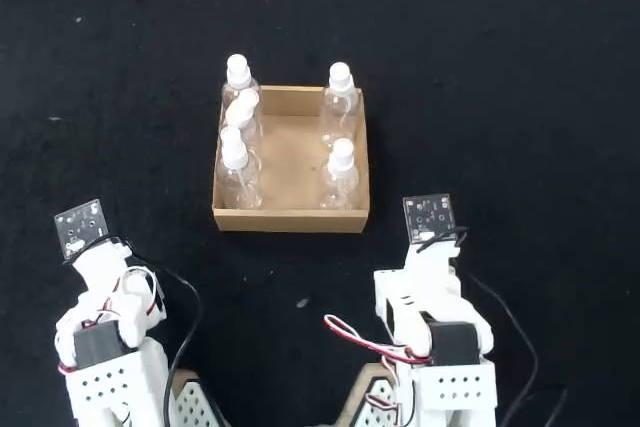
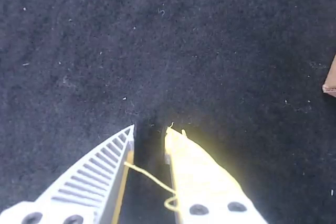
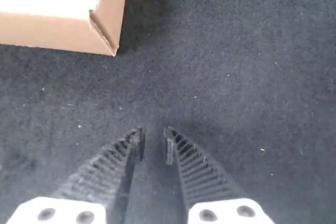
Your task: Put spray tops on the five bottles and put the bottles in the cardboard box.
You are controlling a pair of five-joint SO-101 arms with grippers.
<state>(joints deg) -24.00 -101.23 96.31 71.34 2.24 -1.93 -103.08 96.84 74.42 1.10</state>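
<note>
Cardboard box (image 1: 290,219) holds five bottles (image 1: 340,183), spray tops (image 1: 342,154) on

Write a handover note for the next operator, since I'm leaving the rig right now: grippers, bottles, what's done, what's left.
Left gripper: shut, empty, over the black table cloth.
Right gripper: shut, empty, near a corner of the brown cardboard box.
Things: all five clear plastic bottles stand upright in the box, three along one side wall and two along the other, each with a white spray top.
Done: capping and boxing, as far as can be seen.
Left: nothing apparent.
</note>
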